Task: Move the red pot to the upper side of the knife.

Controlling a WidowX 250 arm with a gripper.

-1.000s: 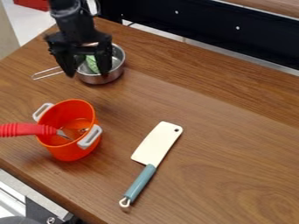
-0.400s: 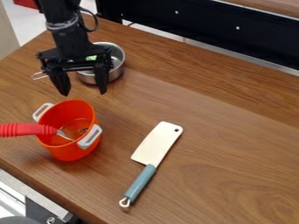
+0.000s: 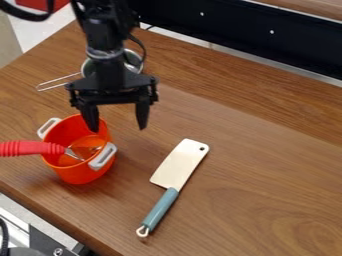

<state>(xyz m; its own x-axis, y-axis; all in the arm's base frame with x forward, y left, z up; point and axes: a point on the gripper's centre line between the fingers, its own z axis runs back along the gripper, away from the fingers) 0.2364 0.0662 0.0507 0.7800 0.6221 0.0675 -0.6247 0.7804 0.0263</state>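
My gripper [image 3: 118,128] hangs open above the table, over the upper right part of the red-orange pot, with nothing between its fingers. The pot [image 3: 79,172] stands upright at the left, with two pale grey handles; a utensil with a ribbed red handle [image 3: 30,148] leans in it and sticks out to the left. To the pot's right lies the knife, a cleaver with a cream blade [image 3: 179,164] and a blue-grey handle [image 3: 160,209], blade end pointing to the upper right.
A metal saucepan [image 3: 134,61] stands behind the arm near the back left, its wire handle [image 3: 59,82] pointing left. The wooden table's [image 3: 267,165] front edge runs diagonally across the lower left. A black rail [image 3: 234,30] lines the back.
From over the saucepan, the gripper has come forward and to the right, to the pot's upper right rim. It has stayed open. Pot and knife have kept their places.
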